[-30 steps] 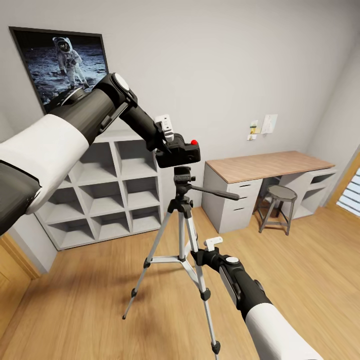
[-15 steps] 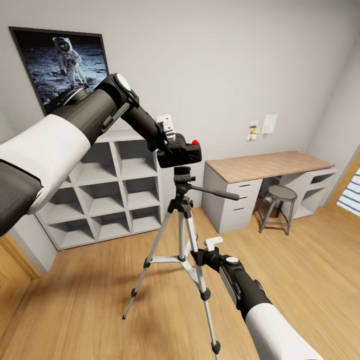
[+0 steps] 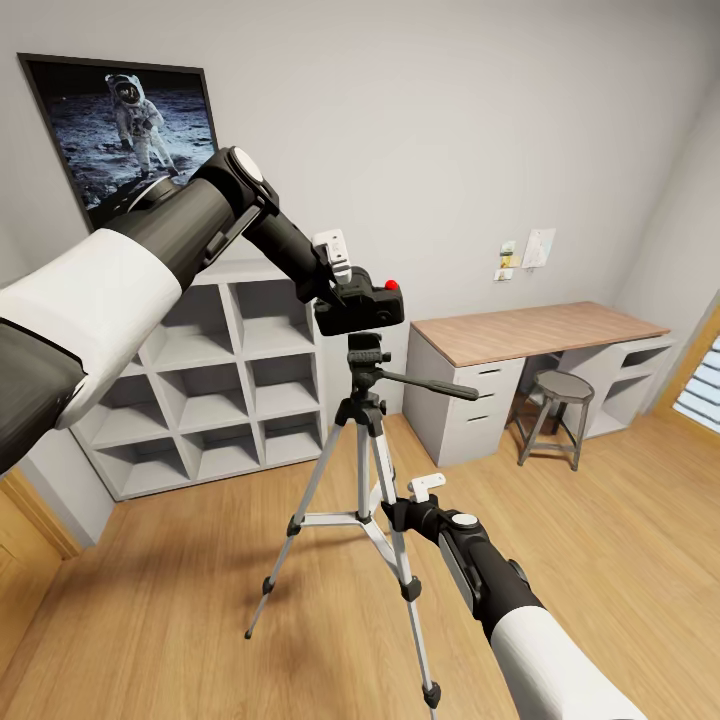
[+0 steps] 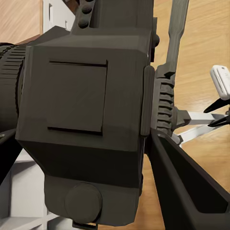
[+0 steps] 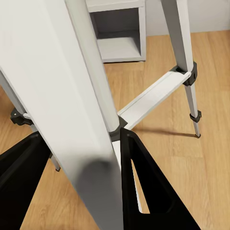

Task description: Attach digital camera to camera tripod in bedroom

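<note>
In the head view, the left gripper (image 3: 345,290) holds the digital camera (image 3: 362,306) just above the camera tripod (image 3: 366,440) head. The left wrist view shows the digital camera (image 4: 86,129) clamped between black fingers (image 4: 184,191). In the right wrist view, the right gripper (image 5: 84,189) straddles a silver leg (image 5: 72,110), grip closed on it.

Legible text: none | astronaut poster (image 3: 120,125): picture only, no lettering | wall notes (image 3: 527,253) above desk: too small to read | digital camera (image 3: 360,305): no readable brand.
</note>
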Robot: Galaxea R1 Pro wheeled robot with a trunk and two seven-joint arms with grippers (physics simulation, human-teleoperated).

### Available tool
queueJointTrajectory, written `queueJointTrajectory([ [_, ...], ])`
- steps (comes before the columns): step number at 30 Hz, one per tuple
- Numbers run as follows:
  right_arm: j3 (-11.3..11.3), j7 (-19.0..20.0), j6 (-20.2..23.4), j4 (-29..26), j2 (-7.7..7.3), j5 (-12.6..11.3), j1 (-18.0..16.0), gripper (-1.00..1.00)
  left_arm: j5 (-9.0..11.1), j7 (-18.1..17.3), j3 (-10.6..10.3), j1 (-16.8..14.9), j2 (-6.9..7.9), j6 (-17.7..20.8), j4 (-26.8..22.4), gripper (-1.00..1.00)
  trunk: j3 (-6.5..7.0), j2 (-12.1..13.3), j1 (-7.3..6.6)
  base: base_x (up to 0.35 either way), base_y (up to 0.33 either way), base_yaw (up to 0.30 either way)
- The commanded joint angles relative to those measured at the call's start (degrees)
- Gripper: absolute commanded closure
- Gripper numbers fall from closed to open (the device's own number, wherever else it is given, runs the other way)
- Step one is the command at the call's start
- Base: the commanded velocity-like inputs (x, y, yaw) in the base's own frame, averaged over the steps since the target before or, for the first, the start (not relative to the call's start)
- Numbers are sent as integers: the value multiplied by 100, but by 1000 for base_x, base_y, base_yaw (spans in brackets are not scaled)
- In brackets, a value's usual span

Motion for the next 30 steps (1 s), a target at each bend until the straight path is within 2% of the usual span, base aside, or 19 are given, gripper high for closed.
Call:
queueJointTrajectory([
  [1,-11,19,11,9,-1,524,-1,100,-30,-29,0,-8,0,40,-3,100,-14,-10,5,0,0,0],
  [2,-11,19,11,8,-1,526,-1,100,-29,-28,0,-8,0,40,1,-100,-14,-10,5,0,0,0],
  [30,-11,25,11,8,-1,531,-1,100,32,-30,60,-8,31,42,46,-100,-14,-10,5,0,0,0],
])
